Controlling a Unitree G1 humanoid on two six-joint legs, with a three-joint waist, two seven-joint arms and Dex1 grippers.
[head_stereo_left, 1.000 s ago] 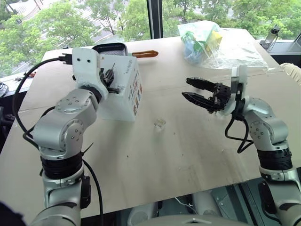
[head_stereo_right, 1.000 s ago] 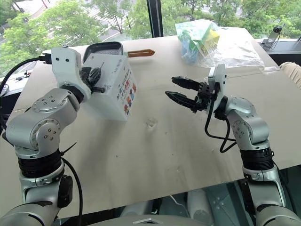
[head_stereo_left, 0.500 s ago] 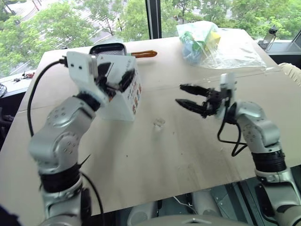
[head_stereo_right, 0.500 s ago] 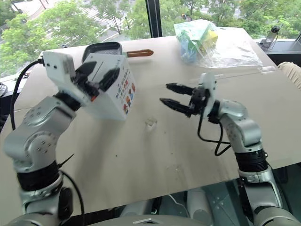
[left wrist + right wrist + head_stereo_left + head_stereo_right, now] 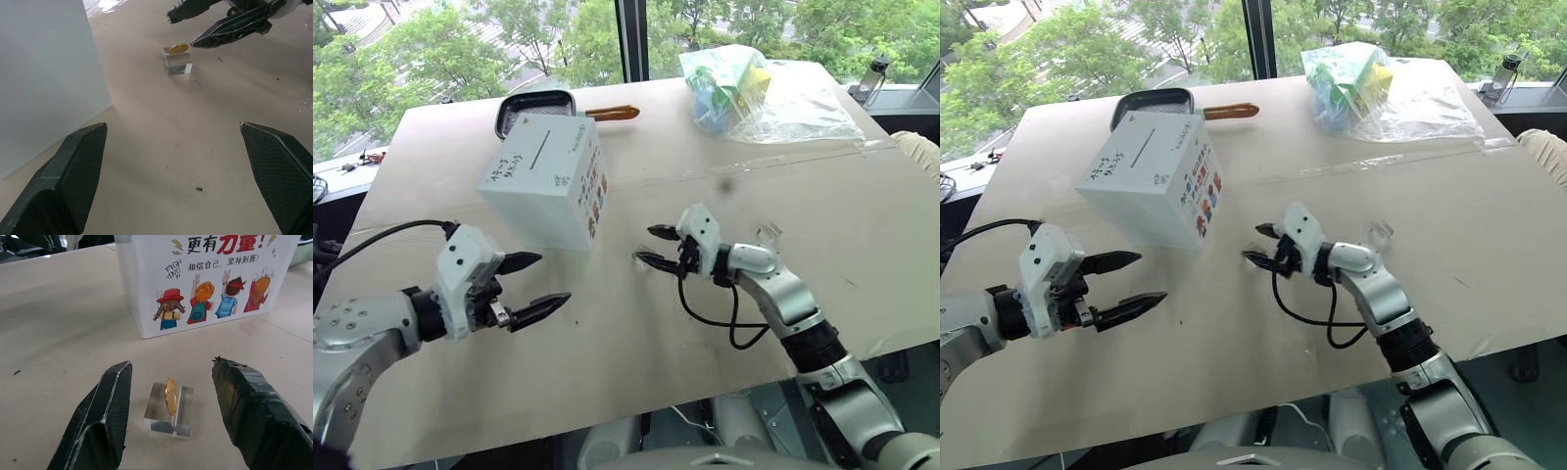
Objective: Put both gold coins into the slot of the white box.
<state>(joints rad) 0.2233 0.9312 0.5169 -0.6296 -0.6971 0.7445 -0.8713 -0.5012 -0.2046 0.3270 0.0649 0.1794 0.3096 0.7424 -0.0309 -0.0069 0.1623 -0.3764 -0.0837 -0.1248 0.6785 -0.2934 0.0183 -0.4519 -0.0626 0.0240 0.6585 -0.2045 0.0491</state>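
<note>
Beyond the window glass, green trees are seen, and in front of it a pale counter (image 5: 636,372) carries everything. One white box (image 5: 546,179) is counted, standing on the far left part of the counter, with a dark slot line on its top and small cartoon figures on the side that faces the right hand. One gold coin (image 5: 171,396) is counted with certainty: it is held upright on edge in a small clear stand (image 5: 169,410), near the box but apart from it. A second small clear piece (image 5: 768,233) is seen just beyond the right forearm; whether it bears a coin cannot be told.

One black pan (image 5: 536,102) with an orange handle lies behind the box, and one clear bag (image 5: 764,88) of coloured items sits at the far right.

Progress is judged to be partial at most: the visible coin is not yet lifted, and insertion into the slot remains. The right hand (image 5: 650,247) is spread, its fingers set on either side of the coin without touching it. The left hand (image 5: 534,284) is released wide and empty, low over the counter, in front of the box.
</note>
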